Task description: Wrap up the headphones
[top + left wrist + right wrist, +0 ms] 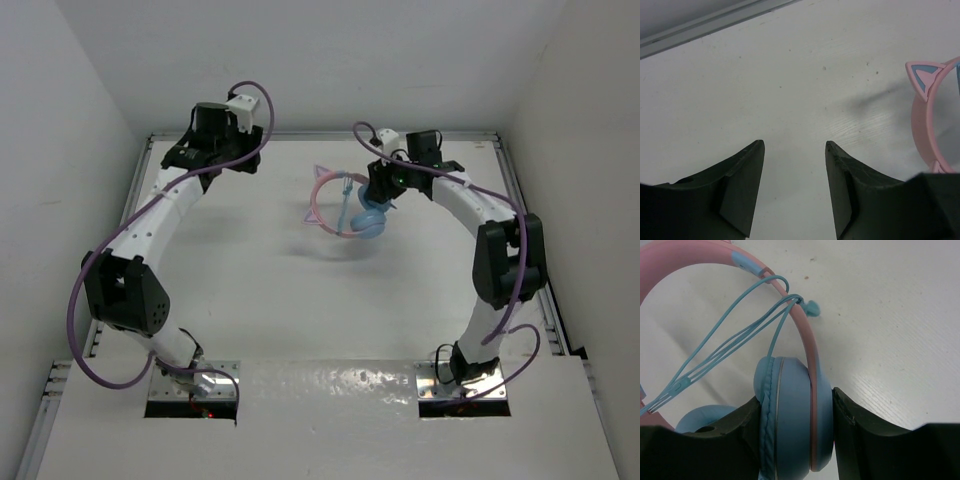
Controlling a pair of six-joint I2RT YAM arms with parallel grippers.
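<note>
White tabletop [250, 300] fills the enclosure. The headphones [352, 208] sit right of centre toward the far edge, held by our right gripper [796, 405], its fingers clamped on 1 blue ear cup [785, 440]. Our left gripper [794, 150] hangs spread and empty. We judge wrapping well along. Only the right wrist view shows the cord [725, 347] looped several times over the pink headband [807, 340], with the plug [811, 307] loose; securing it is left. The left wrist view catches 1 cat ear [924, 77] and part of the other.

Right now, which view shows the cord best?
Right wrist: the cord is seen close up, strands looped over the headband. In the top view it is only a thin blue line; the left wrist shows headband, no clear cord.
</note>
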